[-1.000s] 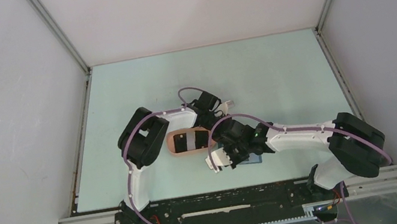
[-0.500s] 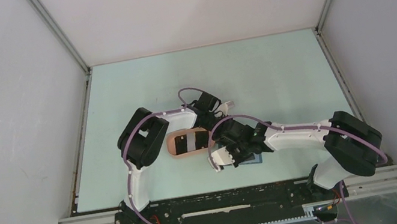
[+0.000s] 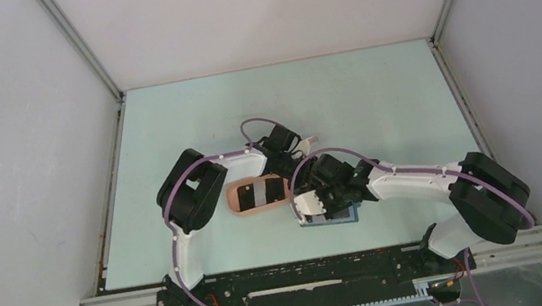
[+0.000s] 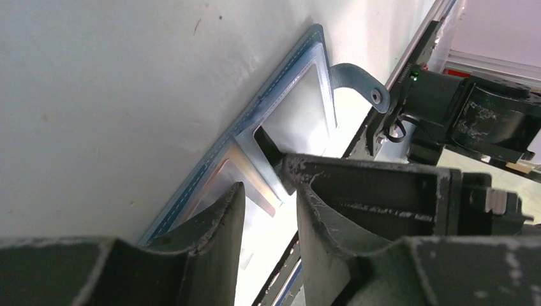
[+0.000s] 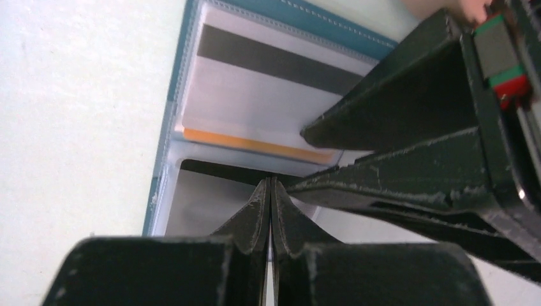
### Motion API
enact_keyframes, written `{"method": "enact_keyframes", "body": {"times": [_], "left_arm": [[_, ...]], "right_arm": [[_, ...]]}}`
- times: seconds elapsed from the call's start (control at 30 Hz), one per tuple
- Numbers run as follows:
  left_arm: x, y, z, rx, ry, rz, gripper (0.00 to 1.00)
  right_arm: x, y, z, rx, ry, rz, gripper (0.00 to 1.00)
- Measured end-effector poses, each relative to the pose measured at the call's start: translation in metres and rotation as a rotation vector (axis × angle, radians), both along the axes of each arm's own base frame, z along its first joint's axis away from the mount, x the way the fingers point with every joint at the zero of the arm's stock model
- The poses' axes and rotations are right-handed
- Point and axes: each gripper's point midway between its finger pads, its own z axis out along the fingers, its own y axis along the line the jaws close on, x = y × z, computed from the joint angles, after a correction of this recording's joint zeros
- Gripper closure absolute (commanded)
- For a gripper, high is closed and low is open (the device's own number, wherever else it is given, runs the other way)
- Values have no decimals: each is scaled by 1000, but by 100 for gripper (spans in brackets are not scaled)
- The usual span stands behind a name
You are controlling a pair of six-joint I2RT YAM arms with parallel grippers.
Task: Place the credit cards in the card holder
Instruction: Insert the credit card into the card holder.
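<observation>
Lying open, the blue card holder [image 5: 191, 204] pockets a striped card [image 5: 255, 95]; left jaws parted, right jaws closed

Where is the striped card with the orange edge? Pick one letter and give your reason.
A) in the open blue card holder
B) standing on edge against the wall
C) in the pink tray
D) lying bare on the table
A: the right wrist view shows the striped card lying flat inside the stitched blue frame of the open card holder, apparently under a clear pocket film.
</observation>
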Motion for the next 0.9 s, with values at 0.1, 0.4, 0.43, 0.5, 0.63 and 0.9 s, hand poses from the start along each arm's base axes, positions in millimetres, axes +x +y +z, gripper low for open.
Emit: {"method": "enact_keyframes", "body": {"times": [0.1, 0.4, 0.43, 0.5, 0.63, 0.9], "left_arm": [[2, 3, 2, 9, -19, 16, 57], [7, 14, 14, 24, -100, 74, 54], [7, 15, 17, 21, -109, 83, 54], [8, 17, 25, 8, -134, 98, 53], [6, 22, 40, -30, -189, 128, 53], [4, 33, 66, -102, -307, 178, 52]], "right_arm": [[2, -6, 1, -3, 6, -20, 92], [-6, -18, 30, 127, 80, -57, 78], [-7, -19, 35, 149, 93, -61, 76], [-11, -22, 45, 196, 117, -71, 74], [-13, -27, 58, 253, 158, -94, 68], [-15, -29, 93, 384, 206, -133, 52]]}}
